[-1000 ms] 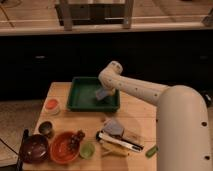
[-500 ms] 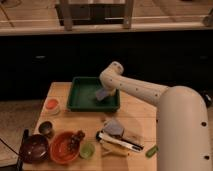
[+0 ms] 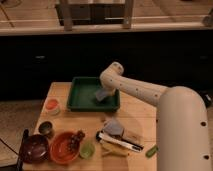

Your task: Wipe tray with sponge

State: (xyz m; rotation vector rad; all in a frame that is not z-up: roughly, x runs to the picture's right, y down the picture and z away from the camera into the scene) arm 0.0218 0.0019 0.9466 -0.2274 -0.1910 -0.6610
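Nothing has visibly shifted since the earlier frames: the arm holds the same bent pose over the tray, and the objects on the desk lie where they lay. The tool (image 3: 103, 93) hangs at the end of the smooth white arm (image 3: 135, 89), low inside the right half of the tray (image 3: 80, 98). At its tip sits the sponge (image 3: 102, 94), a small blue-grey soft pad, tilted and close to the tray floor; the tool appears to be closed on the sponge, though the grip itself is hard to make out.

The tray is square, green plastic, with low raised walls and a flat bottom. It rests on the far middle part of the pale wooden desk (image 3: 140, 117).

To the left of the tray stands a small white cup with an orange top (image 3: 52, 105). Nearer the front edge are a small dark metal cup (image 3: 46, 128), a glossy dark red bowl (image 3: 34, 148), and a round orange bowl (image 3: 63, 147) with something dark at its rim. A small light green cup (image 3: 87, 149) sits just beside the orange bowl. In front of the tray lies a grey angular folded piece (image 3: 114, 126), and beside it a long black and white tool-like object (image 3: 120, 142) over something yellow. A small green item (image 3: 151, 150) lies near the robot's rounded white body (image 3: 182, 135).
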